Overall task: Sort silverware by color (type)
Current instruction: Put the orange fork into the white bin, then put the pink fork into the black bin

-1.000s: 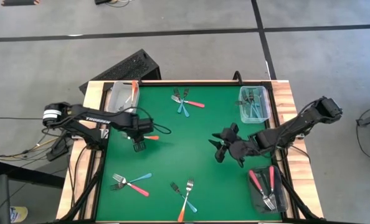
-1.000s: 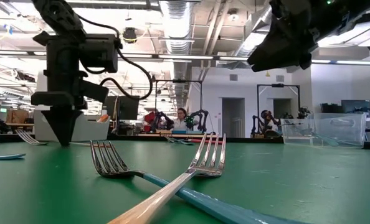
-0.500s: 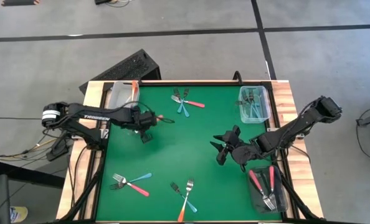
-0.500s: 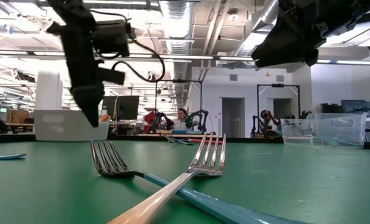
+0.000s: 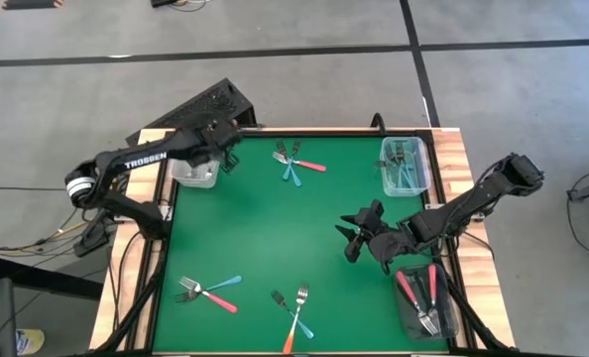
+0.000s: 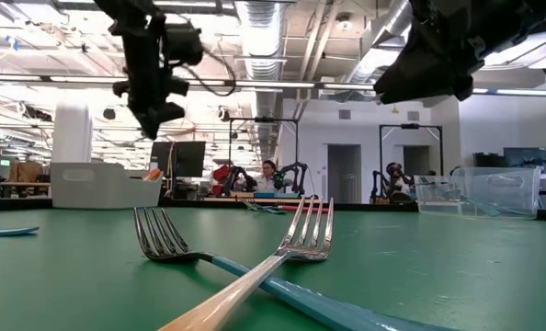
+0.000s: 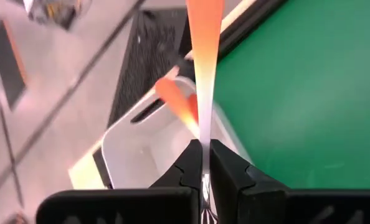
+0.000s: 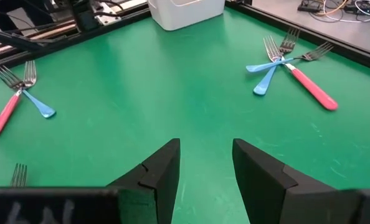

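Having swung away from the middle-left of the green worktop [image 5: 275, 238], where it stood a second ago, the left end effector [image 5: 227, 154] now sits at the far left corner, over the edge of the clear bin [image 5: 195, 159] there, and its fingers [image 7: 194, 167] have gone from partly apart to pinched tight on an orange-handled fork [image 7: 203, 56]. In the left wrist view the orange handle runs straight out from between the fingers, over the bin, where another orange fork [image 7: 175, 102] already lies. The left arm reaches along the far edge with its forearm across the wooden border, and in the low view its end effector [image 6: 158, 115] hangs well above the bin [image 6: 103, 184]. The right end effector [image 5: 359, 238] has barely shifted; it hovers right of centre with its fingers [image 8: 157, 171] standing apart and nothing between them, its arm stretching back over the right edge. Loose forks remain in three crossed groups: pink and blue ones [image 5: 296, 165] near the far edge, a blue and pink pair [image 5: 210, 292] near the front left, and an orange and blue pair [image 5: 294, 315] at the front edge. A clear bin [image 5: 406, 165] at the far right corner holds blue forks and a dark bin [image 5: 421, 302] at the front right holds pink ones. The middle of the worktop between the two arms lies open, with the bins tight against the side borders.
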